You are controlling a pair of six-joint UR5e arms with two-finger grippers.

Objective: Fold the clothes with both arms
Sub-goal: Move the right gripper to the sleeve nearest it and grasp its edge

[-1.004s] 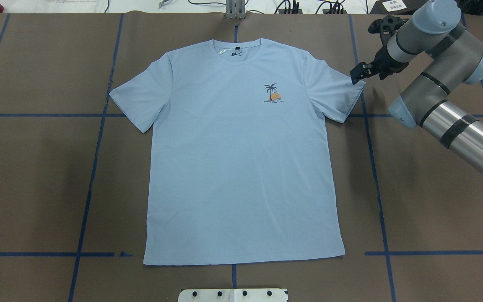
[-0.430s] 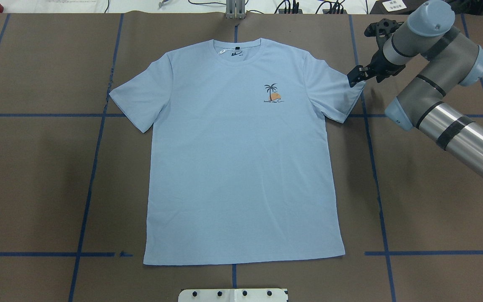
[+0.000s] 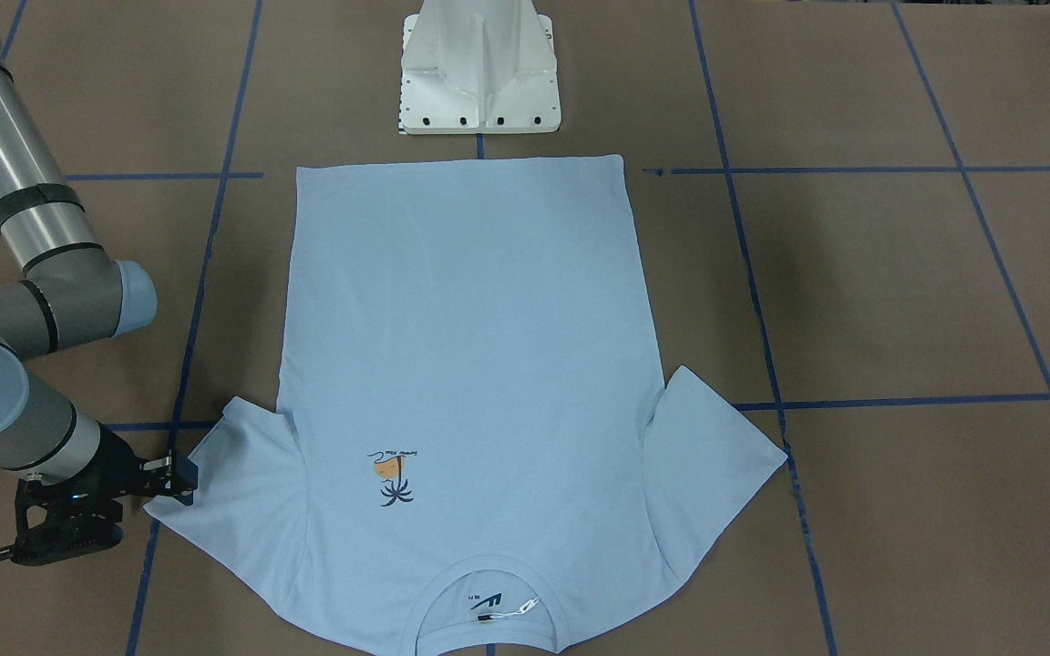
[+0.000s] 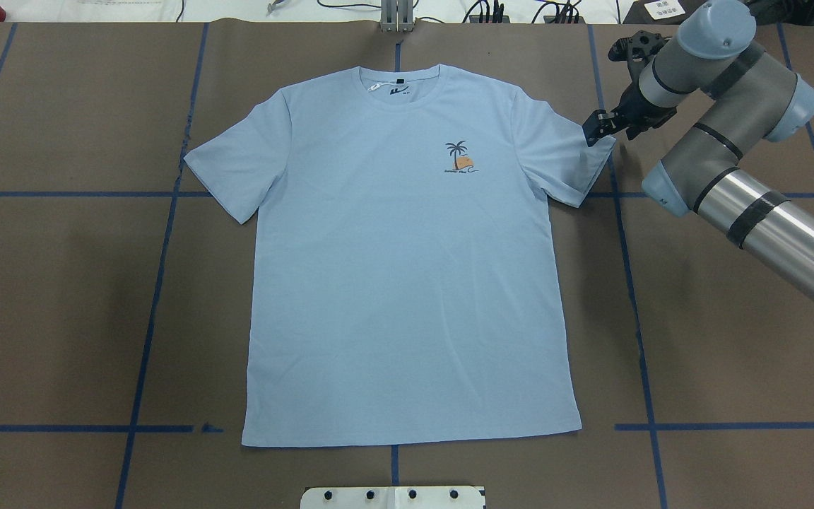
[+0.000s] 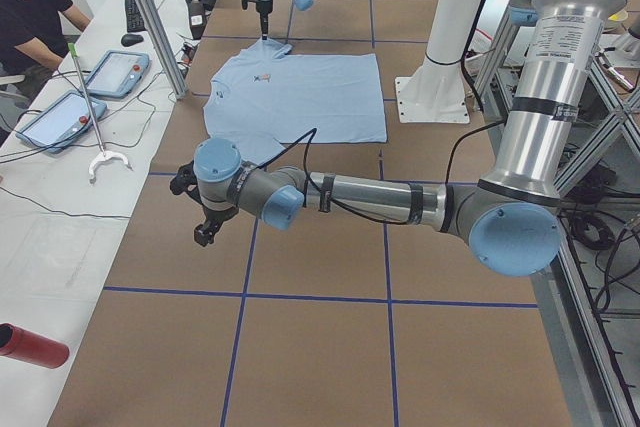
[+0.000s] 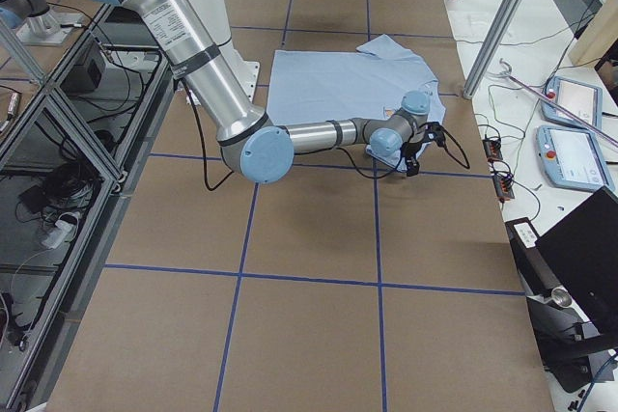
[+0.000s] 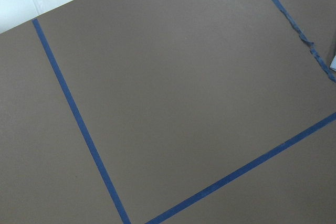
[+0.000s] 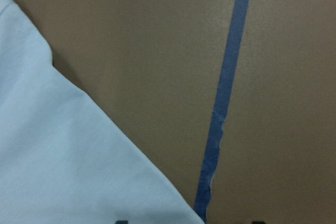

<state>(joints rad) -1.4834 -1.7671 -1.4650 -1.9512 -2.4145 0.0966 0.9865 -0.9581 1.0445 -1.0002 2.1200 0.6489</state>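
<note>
Right tool, jaws apart, straddles the T-shirt sleeve corner; it should sink to the table and pinch both layers.

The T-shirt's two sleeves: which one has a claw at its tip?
The sleeve beside the palm-tree print; the right claw sits at its corner. The other sleeve lies alone.

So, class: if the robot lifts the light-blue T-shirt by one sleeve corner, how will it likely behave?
Probably floppy: the T-shirt lies completely flat, so it should drape and hang from the right gripper. It is likely light, since the fabric looks thin. The sleeve may fold over before the body drags across the table cover.
</note>
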